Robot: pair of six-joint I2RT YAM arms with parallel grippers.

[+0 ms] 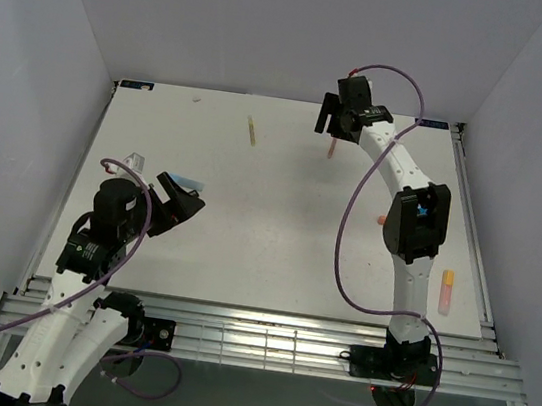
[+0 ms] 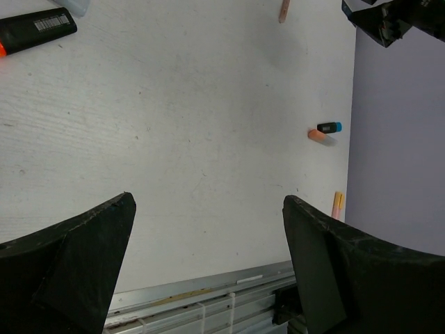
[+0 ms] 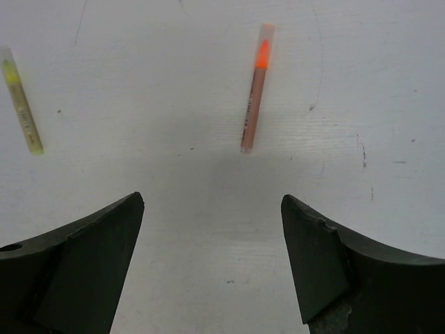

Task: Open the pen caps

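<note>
Left gripper (image 2: 208,202): jaws spread wide, nothing between them, only bare table (image 2: 174,125) underneath. My left arm is folded back near its base on the left side, wrist tipped down and aimed across toward the right.

Past the left fingers there's an orange marker (image 2: 316,135) lying flat, its clear cap on, by my right arm's elbow. Just beside it is a black stub with a blue end (image 2: 329,127) (can't tell if that's a cap). A yellow-and-pink marker (image 2: 337,204) lies nearer the front rail. A black marker barrel (image 2: 38,28) with an orange tip is off to the other side.

Right gripper (image 3: 212,198): jaws spread too, gripping nothing. The right arm is stretched to the far end of the table, wrist pointing down.

Ahead of its fingers, not touching, lies a thin orange pen (image 3: 250,104) with a clear cap (image 3: 265,33) on its tip. A thin yellow pen (image 3: 21,101) lies well to its left, flat on the table.
</note>
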